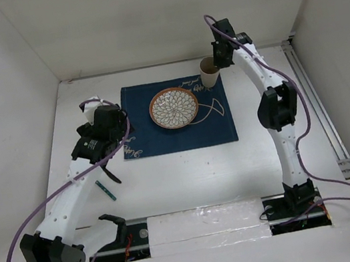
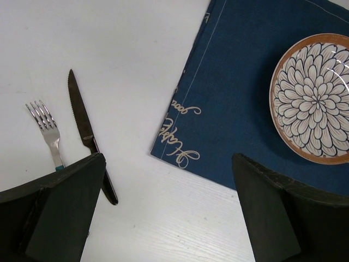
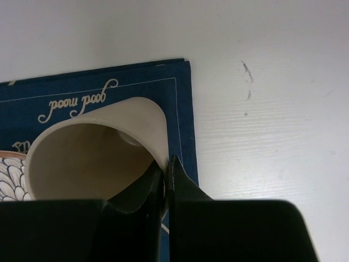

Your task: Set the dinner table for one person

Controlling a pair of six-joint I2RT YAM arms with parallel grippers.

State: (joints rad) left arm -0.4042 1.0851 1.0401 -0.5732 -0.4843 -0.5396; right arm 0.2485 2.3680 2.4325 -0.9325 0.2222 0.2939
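A dark blue placemat (image 1: 178, 130) lies on the white dinner table (image 1: 190, 179). A flower-patterned plate (image 1: 174, 108) sits on it. My right gripper (image 3: 166, 164) is shut on the rim of a cream cup (image 3: 92, 153), one finger inside and one outside, over the placemat's (image 3: 182, 109) far right corner (image 1: 209, 68). I cannot tell whether the cup rests on the cloth. My left gripper (image 2: 169, 158) is open and empty, high above the bare table (image 2: 180, 218) by the placemat's (image 2: 234, 109) near left corner. A black-handled knife (image 2: 84, 128) and a fork (image 2: 46, 128) lie left of it.
White walls close in the table at the left, back and right. A metal rail (image 1: 316, 106) runs along the right edge. The fork's teal handle (image 1: 107, 190) shows beside my left arm. The plate also shows in the left wrist view (image 2: 313, 98).
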